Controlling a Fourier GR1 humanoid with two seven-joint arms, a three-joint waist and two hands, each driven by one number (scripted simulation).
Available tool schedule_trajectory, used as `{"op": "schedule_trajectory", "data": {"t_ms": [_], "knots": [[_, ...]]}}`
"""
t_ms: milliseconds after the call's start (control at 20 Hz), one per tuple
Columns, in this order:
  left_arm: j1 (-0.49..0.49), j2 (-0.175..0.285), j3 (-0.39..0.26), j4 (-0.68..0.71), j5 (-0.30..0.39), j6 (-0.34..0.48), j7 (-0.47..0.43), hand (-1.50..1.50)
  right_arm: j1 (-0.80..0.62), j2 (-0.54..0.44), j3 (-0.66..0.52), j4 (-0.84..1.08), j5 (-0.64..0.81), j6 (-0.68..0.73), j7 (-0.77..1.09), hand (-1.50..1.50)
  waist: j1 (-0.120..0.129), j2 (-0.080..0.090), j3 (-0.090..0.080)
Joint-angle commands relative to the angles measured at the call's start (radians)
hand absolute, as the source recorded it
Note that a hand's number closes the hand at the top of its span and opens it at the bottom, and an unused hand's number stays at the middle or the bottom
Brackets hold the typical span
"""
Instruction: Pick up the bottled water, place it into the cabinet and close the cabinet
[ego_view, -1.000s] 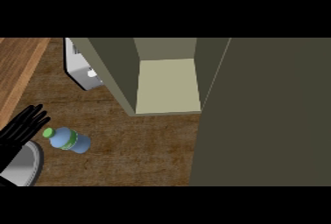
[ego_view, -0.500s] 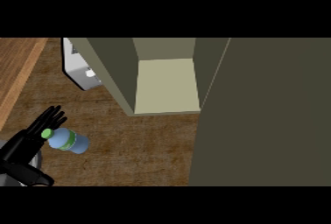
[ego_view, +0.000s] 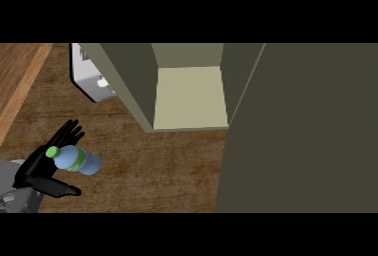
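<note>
While you look down on the wooden counter (ego_view: 148, 165), you see one bottled water (ego_view: 77, 161) at lower left, green cap leftward, at the palm of one left hand (ego_view: 38, 171), fingers straight and spread, thumb out, curled round nothing, one open cabinet (ego_view: 188, 95) well apart, one white object (ego_view: 92, 81) beside it

The left hand (ego_view: 35, 172) is black, on a grey forearm (ego_view: 11, 197). In front of its palm, the bottled water (ego_view: 80, 161) is pale blue, with a bright green cap (ego_view: 52, 152) and a thin green band. Under the hand, the counter (ego_view: 148, 165) is dark brown with streaky wood grain. Beyond the fingertips, a strip of wood (ego_view: 18, 80) is lighter, orange-brown, and a box (ego_view: 92, 82) is whitish grey. On the thumb side, the cabinet (ego_view: 133, 80) has dull olive walls, a pale cream shelf (ego_view: 190, 97) and a dark olive door (ego_view: 303, 130).
</note>
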Motion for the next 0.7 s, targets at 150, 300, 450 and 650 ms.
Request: {"op": "schedule_trajectory", "data": {"t_ms": [150, 300, 450, 650], "knots": [[-0.082, -0.004, -0.017, 0.246, -0.054, 0.002, -0.241, -1.5, 0.019, -0.022, 0.012, -0.046, 0.066, -0.018, -0.01, -1.5, 0.002, 0.005, -0.008], [-0.133, 0.004, -0.014, 0.298, -0.052, 0.028, -0.262, -1.5, 0.047, -0.047, 0.046, -0.096, 0.079, -0.019, 0.007, -1.5, -0.006, 0.004, -0.009], [-0.142, 0.007, -0.023, 0.316, -0.044, -0.006, -0.299, -1.5, 0.03, -0.053, 0.018, -0.117, 0.059, -0.029, 0.027, -1.5, 0.001, 0.003, -0.009], [-0.156, -0.033, -0.061, 0.331, -0.047, -0.046, -0.295, 1.5, 0.009, -0.047, 0.061, -0.071, 0.084, -0.042, 0.013, -1.5, 0.011, 0.0, -0.007]]}}
